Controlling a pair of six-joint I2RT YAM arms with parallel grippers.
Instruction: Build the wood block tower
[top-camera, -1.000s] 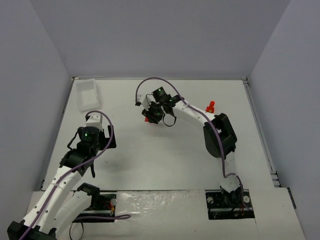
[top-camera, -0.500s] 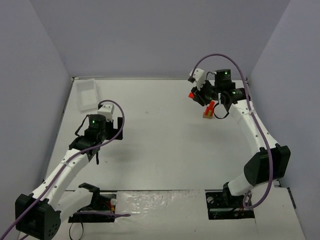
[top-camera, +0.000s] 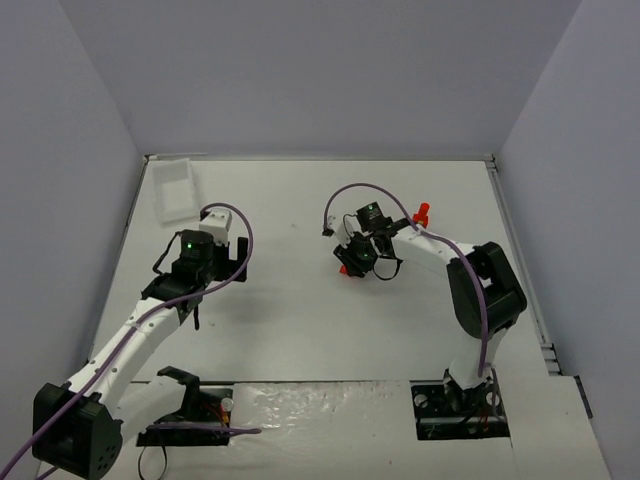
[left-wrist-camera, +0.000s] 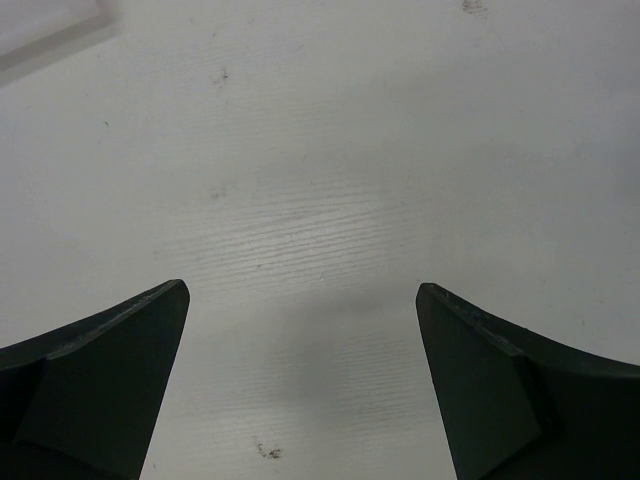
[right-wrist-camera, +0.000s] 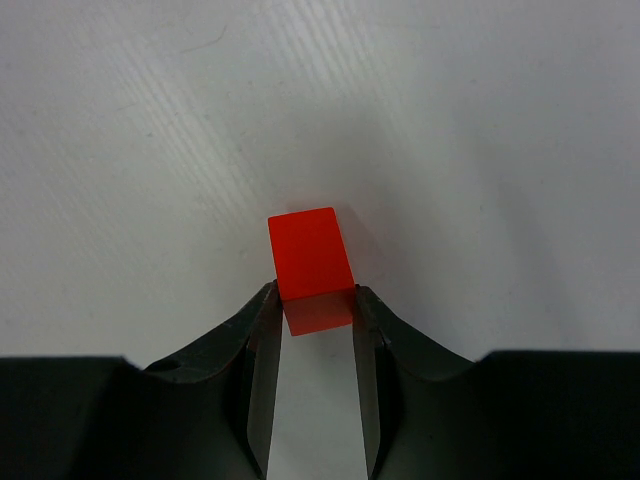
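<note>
Red-orange, the block (right-wrist-camera: 310, 255) clenched in the right gripper (right-wrist-camera: 314, 296) jaws should go down onto the table, left of the far-right tower (top-camera: 420, 213); left gripper (left-wrist-camera: 300, 385) jaws hang released.

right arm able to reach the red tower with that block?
Probably yes. The right gripper, shut on the red block, sits just left of the tower, no other object between them; only its own forearm runs close by.

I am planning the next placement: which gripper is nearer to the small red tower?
Right. The right gripper, holding a red block, is left of the red tower; the left gripper is far off at the table's left side.
</note>
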